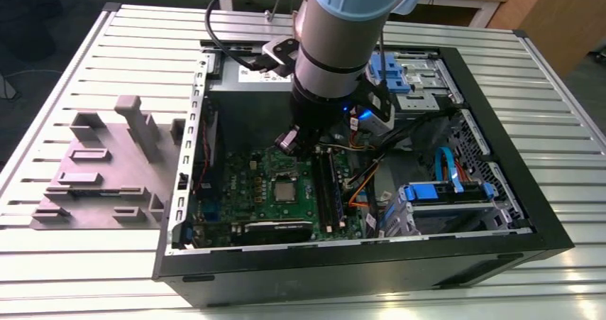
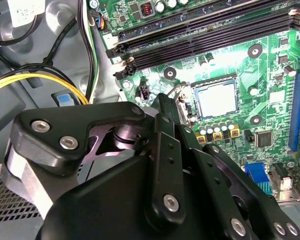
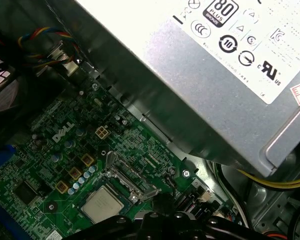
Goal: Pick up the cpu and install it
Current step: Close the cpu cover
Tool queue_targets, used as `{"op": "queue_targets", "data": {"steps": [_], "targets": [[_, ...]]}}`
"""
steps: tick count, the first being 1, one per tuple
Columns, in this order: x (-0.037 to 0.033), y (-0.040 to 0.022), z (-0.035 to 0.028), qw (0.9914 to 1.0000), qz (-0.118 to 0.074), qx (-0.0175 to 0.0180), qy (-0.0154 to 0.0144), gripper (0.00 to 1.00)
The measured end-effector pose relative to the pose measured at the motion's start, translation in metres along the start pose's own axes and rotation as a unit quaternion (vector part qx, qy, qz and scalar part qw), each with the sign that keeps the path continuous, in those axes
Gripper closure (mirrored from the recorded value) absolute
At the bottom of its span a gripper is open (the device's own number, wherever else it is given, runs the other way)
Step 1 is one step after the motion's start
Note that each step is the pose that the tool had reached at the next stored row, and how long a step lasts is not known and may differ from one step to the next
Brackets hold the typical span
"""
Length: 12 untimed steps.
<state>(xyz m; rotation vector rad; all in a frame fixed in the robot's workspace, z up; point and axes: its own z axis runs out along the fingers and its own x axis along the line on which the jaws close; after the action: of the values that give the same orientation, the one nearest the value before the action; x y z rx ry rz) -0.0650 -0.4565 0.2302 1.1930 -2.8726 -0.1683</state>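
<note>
- The arm [image 1: 336,57] reaches down into the open computer case [image 1: 530,213] at the centre of the exterior view.
- The gripper [image 1: 295,141] hangs above the green motherboard [image 1: 255,185], just above the chip socket in that frame.
- The cpu [image 1: 285,190] lies flat in its socket at the lower centre of the exterior view. In the second wrist view it sits right of centre [image 2: 217,98]; in the first wrist view it sits low and left of centre [image 3: 101,205].
- Gripper state: the black finger linkages are drawn close together in the lower half of the second wrist view, and the gripper is fully shut. Nothing is visibly held.
- The gripper appears clear of the chip, not touching it.
- The grey tray [image 1: 104,171] stands on the slatted table [image 1: 57,86] at the exterior view's left; no chip shows on it.
- Progress, as a judgement: the chip is picked and placed in the socket. The hinged metal frame [image 3: 127,175] beside the chip stands open, so clamping is not yet done.
</note>
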Motion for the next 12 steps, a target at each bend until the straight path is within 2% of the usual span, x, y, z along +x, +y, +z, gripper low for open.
{"op": "queue_targets", "data": {"steps": [12], "targets": [[0.0,0.0,0.0,1.0,-0.002,-0.0001,0.0002,0.9]]}}
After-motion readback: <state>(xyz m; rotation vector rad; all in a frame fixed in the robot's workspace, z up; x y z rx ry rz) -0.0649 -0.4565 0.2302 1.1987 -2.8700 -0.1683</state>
